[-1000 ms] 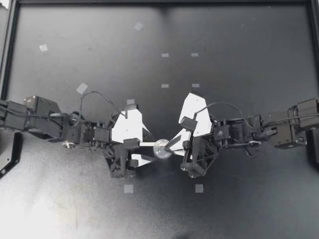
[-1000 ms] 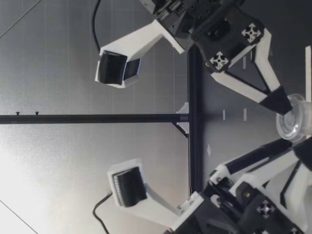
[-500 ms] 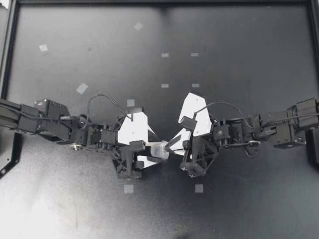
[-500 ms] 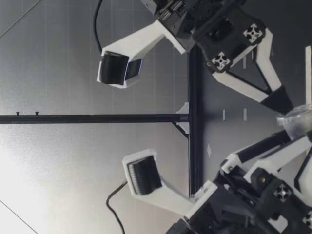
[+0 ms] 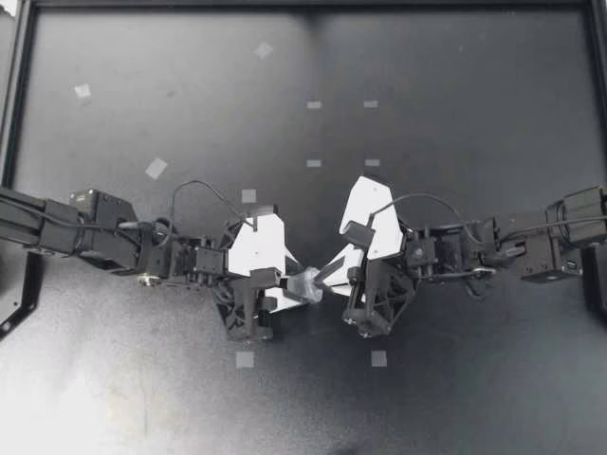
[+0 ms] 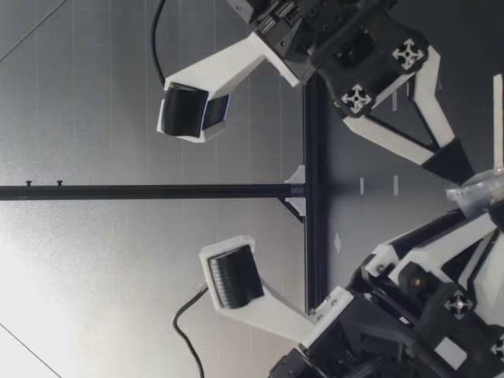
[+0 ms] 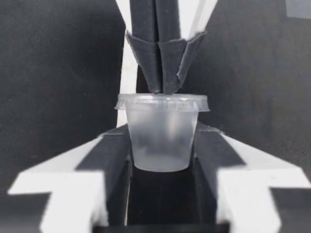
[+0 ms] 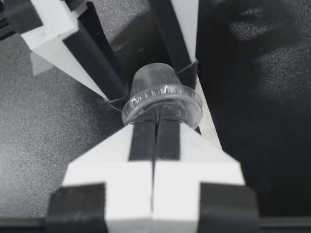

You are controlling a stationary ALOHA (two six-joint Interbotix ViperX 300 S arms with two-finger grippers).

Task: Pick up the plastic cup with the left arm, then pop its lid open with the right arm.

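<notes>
Right now my left hand [image 5: 292,283] is gripping a small clear cup [image 5: 307,282] by its body, with one finger on either side, so it is pinching the cup rather than standing spread. In the left wrist view the cup [image 7: 160,138] is sitting between the dark pads [image 7: 115,155], with its base pointing back toward the wrist and its lid [image 7: 163,102] facing away. My right hand [image 5: 323,275] is meeting it from the opposite side with its fingers pressed tightly together, their tips resting against the lid (no gap is showing between them in either wrist view). In the right wrist view the lid [image 8: 163,104] is lying over the tips of those closed fingers [image 8: 167,141], and the left hand's fingers [image 8: 95,60] are flanking the cup beyond it. The cup is lying on its side between the two hands, over the middle of the dark desk [image 5: 455,114]. In the low view the cup [image 6: 482,191] is showing between the two hands, but I cannot tell whether it is clear of the desk. Pale tape squares [image 5: 245,359] are lying on the desk, one near each hand.
</notes>
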